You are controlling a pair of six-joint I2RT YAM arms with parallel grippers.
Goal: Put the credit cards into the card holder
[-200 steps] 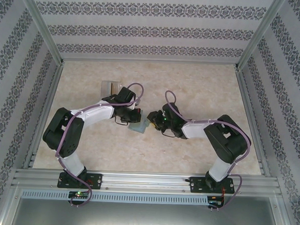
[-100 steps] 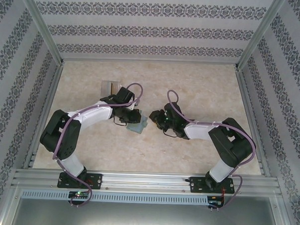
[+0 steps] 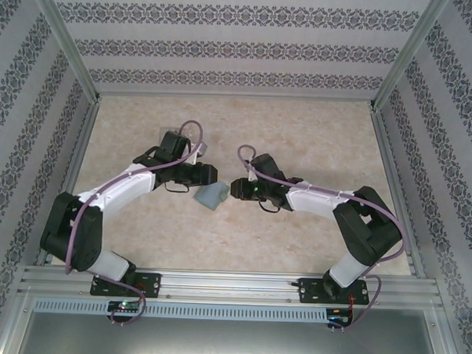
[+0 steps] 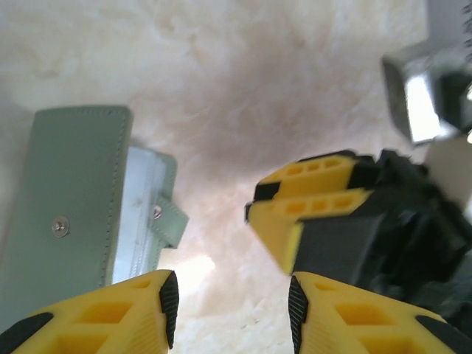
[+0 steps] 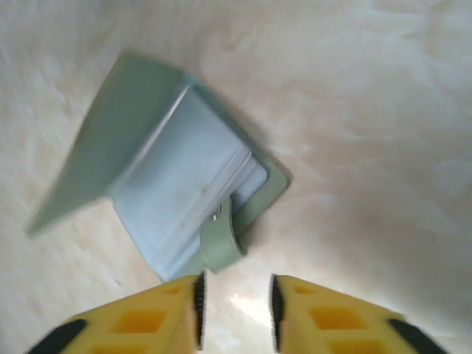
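A pale marbled surface (image 3: pixel 316 133) is being worked over by two arms, the left arm (image 3: pixel 118 189) and the right arm (image 3: pixel 321 203), both being reached in toward its middle. Between their tips the card holder (image 3: pixel 210 196) is being left lying on the surface, its sage-green cover partly open and its pale inner sleeves being shown. The left fingers (image 4: pixel 110 317) are being held spread near the holder, with nothing between them. The right fingers (image 5: pixel 147 321) are being kept narrowly parted just short of its closing strap (image 5: pixel 221 247), likewise empty. The strap is being left undone. Whether any credit cards are being carried inside the sleeves cannot be told. The task is being judged unfinished: with both sets of fingers empty, the holder is likely yet to be grasped and closed.
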